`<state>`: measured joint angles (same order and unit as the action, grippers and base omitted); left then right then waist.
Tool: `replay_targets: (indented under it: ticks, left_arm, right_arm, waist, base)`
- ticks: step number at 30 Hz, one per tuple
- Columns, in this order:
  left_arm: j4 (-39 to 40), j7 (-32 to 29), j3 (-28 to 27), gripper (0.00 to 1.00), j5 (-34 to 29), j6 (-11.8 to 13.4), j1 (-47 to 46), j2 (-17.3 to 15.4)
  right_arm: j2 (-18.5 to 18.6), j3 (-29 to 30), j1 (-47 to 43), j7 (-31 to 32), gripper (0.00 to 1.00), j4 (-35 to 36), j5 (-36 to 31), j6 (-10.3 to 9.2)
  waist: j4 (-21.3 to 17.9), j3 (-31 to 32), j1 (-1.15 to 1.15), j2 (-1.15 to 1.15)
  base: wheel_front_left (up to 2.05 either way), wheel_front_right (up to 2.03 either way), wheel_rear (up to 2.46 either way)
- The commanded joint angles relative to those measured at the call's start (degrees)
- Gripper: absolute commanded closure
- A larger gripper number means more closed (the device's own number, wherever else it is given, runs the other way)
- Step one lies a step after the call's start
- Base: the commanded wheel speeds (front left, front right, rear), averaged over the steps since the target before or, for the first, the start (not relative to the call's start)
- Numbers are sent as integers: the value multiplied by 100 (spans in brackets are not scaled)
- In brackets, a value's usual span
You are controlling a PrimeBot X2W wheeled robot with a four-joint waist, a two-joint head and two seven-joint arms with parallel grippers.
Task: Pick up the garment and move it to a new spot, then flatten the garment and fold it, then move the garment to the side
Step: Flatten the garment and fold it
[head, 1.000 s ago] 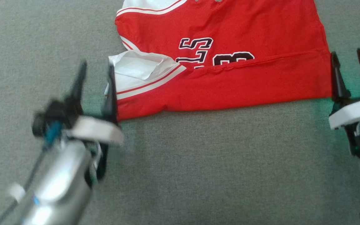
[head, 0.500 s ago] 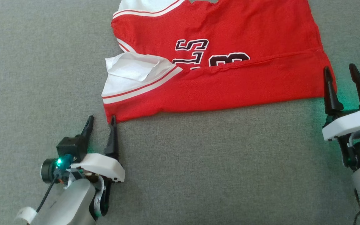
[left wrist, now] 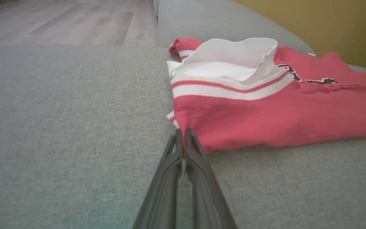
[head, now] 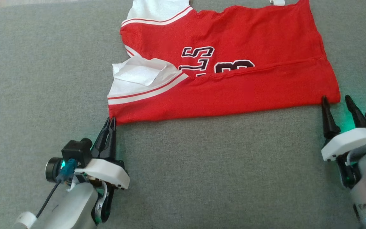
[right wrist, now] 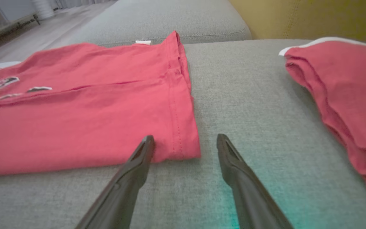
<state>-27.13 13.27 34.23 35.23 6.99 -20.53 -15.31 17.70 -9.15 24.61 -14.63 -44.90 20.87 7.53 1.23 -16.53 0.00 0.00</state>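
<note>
Slipping off the cloth is the main risk. The left gripper (head: pixel 109 121) has its fingers pressed together right at the near-left corner of the garment (head: pixel 233 86), and the wrist view does not show whether any fabric is caught between the tips. If only the hem's edge is nipped, a lift would likely leave that corner on the grey cushion (head: pixel 202 178). The right gripper (head: pixel 336 99) stands spread across the near-right corner. Pulling before it clamps would probably drag the fold askew.

The garment lies folded across the cushion's far half, with a second red garment (right wrist: pixel 338 82) apart at the right edge.

Half a second ago the left fingers stood spread beside that corner. The right ones were spread then too.
</note>
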Motion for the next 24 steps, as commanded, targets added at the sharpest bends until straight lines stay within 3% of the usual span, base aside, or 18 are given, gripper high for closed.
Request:
replay_targets:
  ticks: [1,5,7,18,24]
  left_arm:
    - [169,87,-168,100,-42,-18,-17,-182]
    - [202,93,-154,100,-64,8,35,-238]
    - [227,96,-153,100,-58,13,65,-254]
    - [765,-85,-162,100,45,177,533,-492]
    - [1609,-386,-175,100,212,446,1319,-781]
  right_arm:
    - [-11,-80,162,-37,9,46,184,-4]
    - [73,-424,337,16,59,-359,275,-4]
    - [60,-579,395,109,100,-508,392,-4]
    - [406,-1151,267,331,100,-620,806,-4]
    - [880,-1466,-219,465,100,-228,1030,-4]
  waist:
    - [19,17,0,0]
    - [53,100,0,0]
    - [60,161,0,0]
    - [-11,599,0,0]
    - [-97,840,0,0]
  base:
    - [0,0,0]
    - [0,0,0]
    - [0,0,0]
    - [0,0,0]
    - [0,0,0]
